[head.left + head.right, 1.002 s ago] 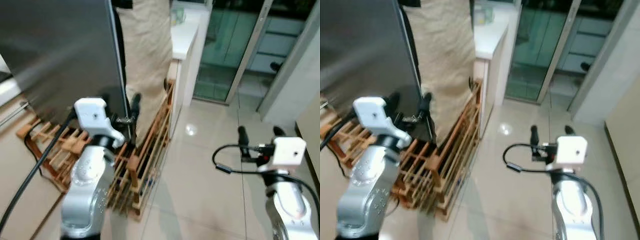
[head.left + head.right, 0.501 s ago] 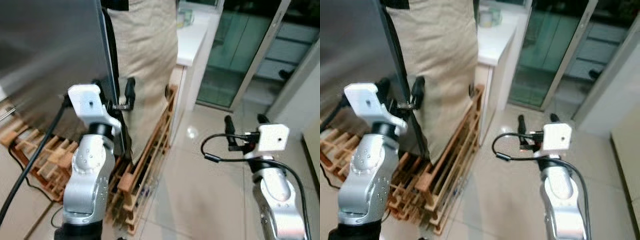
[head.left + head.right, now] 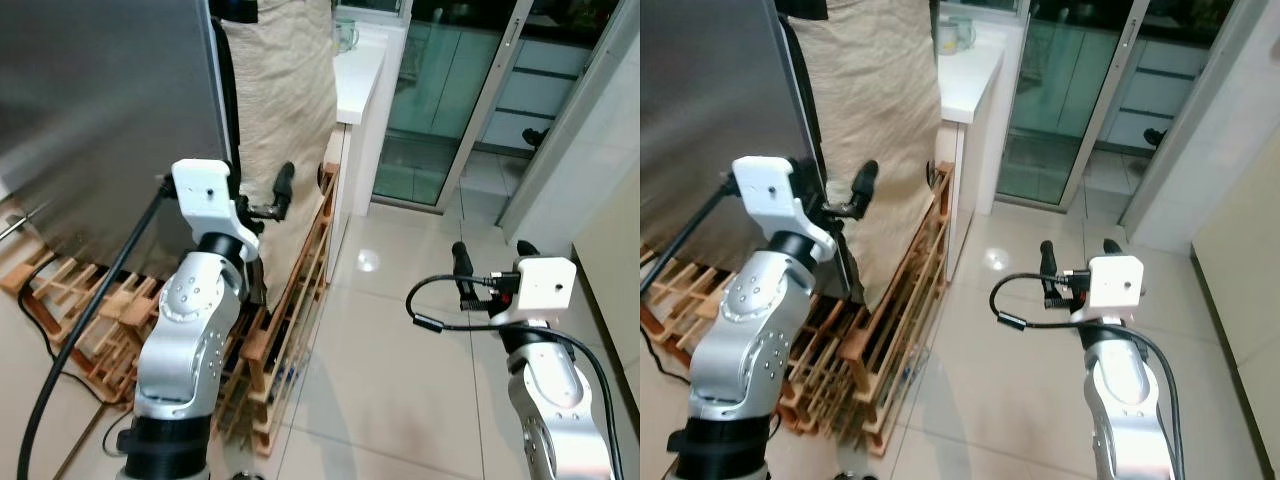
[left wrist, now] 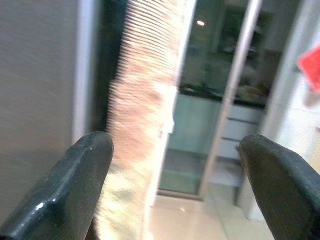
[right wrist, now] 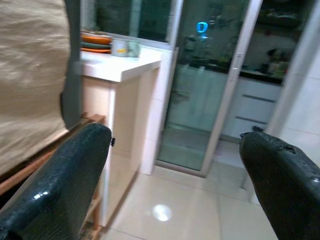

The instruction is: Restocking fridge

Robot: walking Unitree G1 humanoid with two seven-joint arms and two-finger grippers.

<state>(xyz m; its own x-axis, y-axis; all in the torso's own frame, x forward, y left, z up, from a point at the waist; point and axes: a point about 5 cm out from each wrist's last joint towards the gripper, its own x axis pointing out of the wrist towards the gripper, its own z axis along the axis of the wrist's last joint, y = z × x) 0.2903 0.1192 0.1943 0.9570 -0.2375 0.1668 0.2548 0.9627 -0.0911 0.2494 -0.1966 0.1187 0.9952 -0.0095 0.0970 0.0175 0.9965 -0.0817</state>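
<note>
The big grey fridge [image 3: 100, 110] stands on the robot's left, door closed; the left gripper [image 3: 262, 195] is spread wide and holding nothing, right by the door's edge, next to a tan cloth [image 3: 285, 90]. The right gripper [image 3: 490, 265] is spread wide too, well apart from the fridge, over the shiny floor [image 3: 400, 350].

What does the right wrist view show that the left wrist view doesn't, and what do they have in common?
The right wrist view has the white counter with orange plates and a cup, plus the wooden rack. The left wrist view has the steel fridge door and a red patch at its edge. Both share the burlap sack, the glass sliding door and open black fingers.
</note>
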